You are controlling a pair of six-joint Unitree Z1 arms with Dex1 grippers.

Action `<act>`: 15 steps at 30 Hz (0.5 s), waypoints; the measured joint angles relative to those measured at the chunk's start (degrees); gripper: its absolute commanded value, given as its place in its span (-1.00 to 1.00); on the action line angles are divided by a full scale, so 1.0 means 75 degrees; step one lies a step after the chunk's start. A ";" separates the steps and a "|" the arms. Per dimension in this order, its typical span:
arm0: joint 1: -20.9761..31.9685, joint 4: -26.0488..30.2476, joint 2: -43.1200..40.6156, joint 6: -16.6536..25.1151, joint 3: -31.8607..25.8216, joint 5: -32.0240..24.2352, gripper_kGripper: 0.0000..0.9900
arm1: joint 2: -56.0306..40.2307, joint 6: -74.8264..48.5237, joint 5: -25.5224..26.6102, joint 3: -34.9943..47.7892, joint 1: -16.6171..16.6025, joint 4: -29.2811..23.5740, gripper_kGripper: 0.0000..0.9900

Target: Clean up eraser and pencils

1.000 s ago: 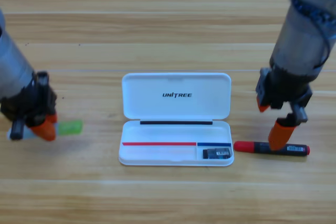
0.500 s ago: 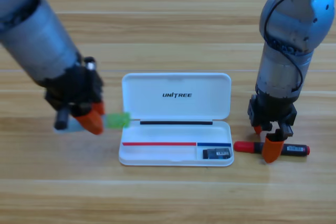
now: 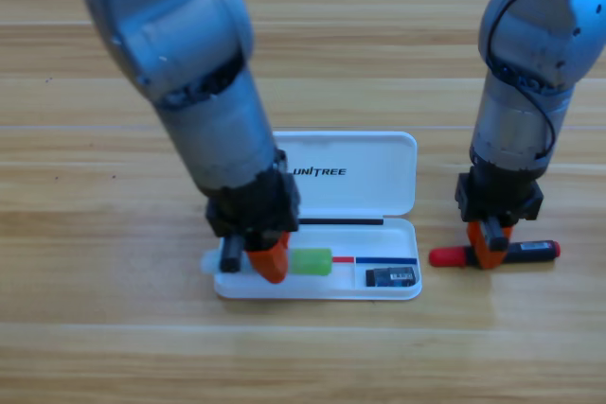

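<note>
Overhead, the white case (image 3: 318,224) lies open in the middle of the wooden table (image 3: 95,328), and its raised lid reads "UNITREE" in dark letters. The left gripper (image 3: 265,254) reaches down over the left part of the case's tray. Its orange jaws are closed on the pale pencil (image 3: 303,261), whose bright green end sticks out to the right over the tray, while a bit of the whitish body shows past the case's left edge. The eraser (image 3: 392,277) sits in the small compartment at the tray's lower right, dark with a lighter label whose writing is too small to read.

To the right of the case, the black pencil with the red cap (image 3: 493,254) lies flat on the table, red end toward the case. The right gripper (image 3: 489,245) points straight down onto its middle, with orange jaws on either side of it; I cannot tell whether they already clamp it.
</note>
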 measured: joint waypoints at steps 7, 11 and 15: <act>-0.0078 0.0000 0.0534 0.0000 -0.0321 0.0200 -0.85 | -0.0374 0.0000 -0.0020 0.0558 -0.0003 0.0007 -1.00; -0.0078 0.0000 0.0679 0.0000 -0.0420 0.0277 -0.85 | -0.1034 0.0001 -0.0022 0.0578 -0.0001 0.0150 -1.00; -0.0078 0.0000 0.0828 -0.0003 -0.0531 0.0290 -0.84 | -0.1754 0.0001 -0.0023 0.0643 0.0018 0.0223 -1.00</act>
